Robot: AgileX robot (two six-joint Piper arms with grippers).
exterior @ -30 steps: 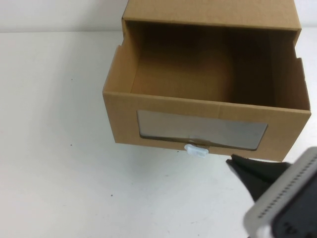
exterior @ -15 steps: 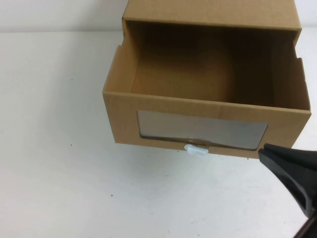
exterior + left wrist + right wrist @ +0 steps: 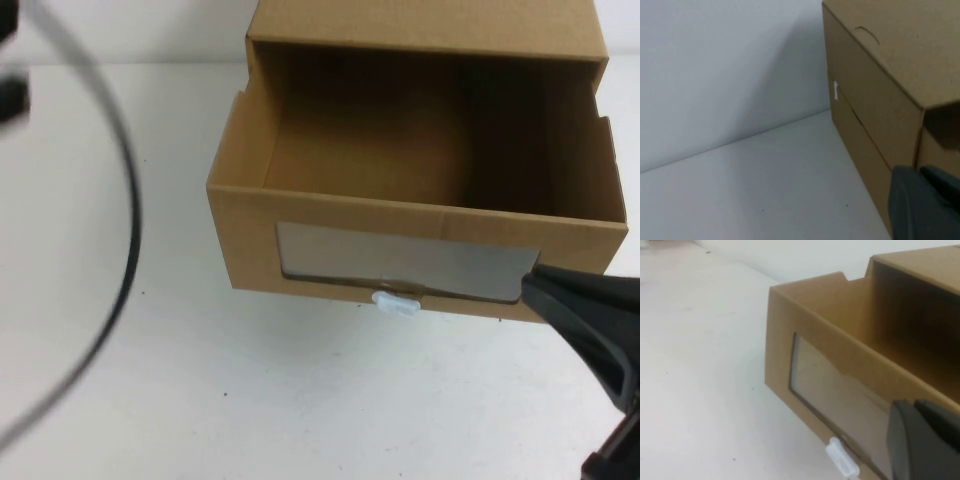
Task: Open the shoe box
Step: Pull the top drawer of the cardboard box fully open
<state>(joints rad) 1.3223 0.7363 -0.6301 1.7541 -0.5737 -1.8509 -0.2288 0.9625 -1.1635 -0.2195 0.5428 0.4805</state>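
Judging progress: shoe box drawer slid out, effectively open.
Right gripper: closed, empty; drawer front just ahead.
Left gripper: box side just ahead.

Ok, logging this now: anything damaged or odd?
Nothing damaged: the drawer stands pulled out, empty, window intact. Only oddity: a blurred dark cable arcing at left. Right pincer, shut, sits by the drawer's front corner; left pincer beside the shoe box.
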